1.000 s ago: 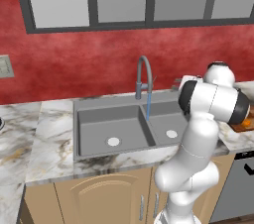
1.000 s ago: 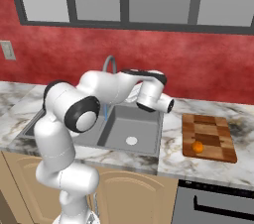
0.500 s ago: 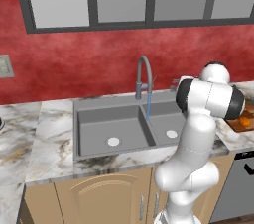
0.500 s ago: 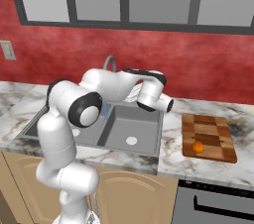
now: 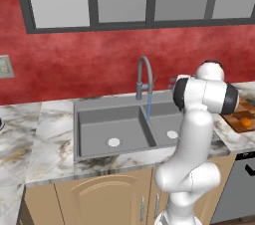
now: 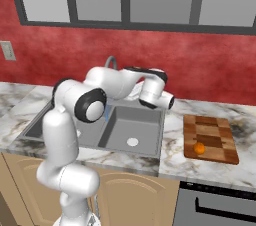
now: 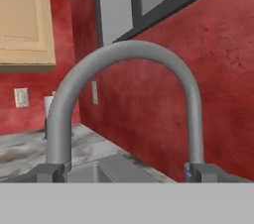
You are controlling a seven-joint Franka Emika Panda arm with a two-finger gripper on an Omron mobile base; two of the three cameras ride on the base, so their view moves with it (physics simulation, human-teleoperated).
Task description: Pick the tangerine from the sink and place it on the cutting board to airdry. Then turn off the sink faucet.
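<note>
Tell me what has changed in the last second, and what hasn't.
Little has changed. In the right base view the arm's hand has drawn slightly in toward the sink faucet; nothing was taken hold of or let go. The tangerine stays on the cutting board, water still runs into the sink, and the base has not driven.

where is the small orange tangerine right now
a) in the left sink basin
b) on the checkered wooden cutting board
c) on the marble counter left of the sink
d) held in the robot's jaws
b: the small round orange tangerine sits on the checkered wooden cutting board, right of the grey double-basin sink.
</note>
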